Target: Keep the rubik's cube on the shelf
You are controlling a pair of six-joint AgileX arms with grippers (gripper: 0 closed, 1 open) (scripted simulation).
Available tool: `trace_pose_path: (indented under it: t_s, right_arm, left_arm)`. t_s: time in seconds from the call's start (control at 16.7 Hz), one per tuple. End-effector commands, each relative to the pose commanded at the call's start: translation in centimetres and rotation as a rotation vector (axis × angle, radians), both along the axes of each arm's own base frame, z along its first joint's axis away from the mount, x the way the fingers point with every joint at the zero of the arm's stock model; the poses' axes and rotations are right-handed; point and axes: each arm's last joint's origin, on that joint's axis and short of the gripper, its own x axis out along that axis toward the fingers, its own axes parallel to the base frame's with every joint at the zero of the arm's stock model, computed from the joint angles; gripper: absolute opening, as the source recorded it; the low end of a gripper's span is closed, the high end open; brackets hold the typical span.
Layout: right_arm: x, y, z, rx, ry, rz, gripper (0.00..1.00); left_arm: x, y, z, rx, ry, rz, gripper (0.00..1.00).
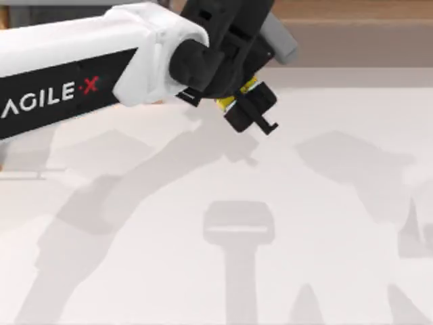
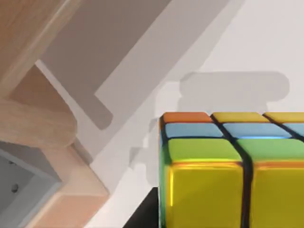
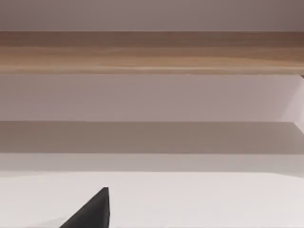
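My left gripper (image 1: 252, 108) is shut on the rubik's cube (image 1: 233, 99), which shows as a sliver of yellow between the black fingers. It hangs above the white table, just in front of the shelf (image 1: 352, 10), a light-brown ledge with a grey-brown shadow below it along the far edge. In the left wrist view the rubik's cube (image 2: 228, 171) looms close, with yellow, green, blue and orange squares. The right wrist view faces the shelf (image 3: 152, 52) head-on, and one dark fingertip (image 3: 95, 211) pokes in at the edge.
A wooden box compartment (image 2: 71, 190) with grey lining sits beside the shelf in the left wrist view. The white table (image 1: 216, 271) stretches open below the left arm, crossed by arm shadows.
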Motion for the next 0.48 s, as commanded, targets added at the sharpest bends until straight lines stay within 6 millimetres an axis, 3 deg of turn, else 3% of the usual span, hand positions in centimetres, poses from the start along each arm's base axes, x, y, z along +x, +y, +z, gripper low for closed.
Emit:
trace_pose_path:
  t_s: [0.24,0.48]
  right_arm:
    - [0.0,0.0,0.0,0.000,0.000,0.000,1.00]
    - [0.0,0.0,0.0,0.000,0.000,0.000,1.00]
  left_arm:
    - [-7.5,-7.9,-0.9,-0.144,-0.207,-0.162,0.00]
    - [-14.1,-13.1,-0.3,-0.405,-0.375,-0.235,0.00]
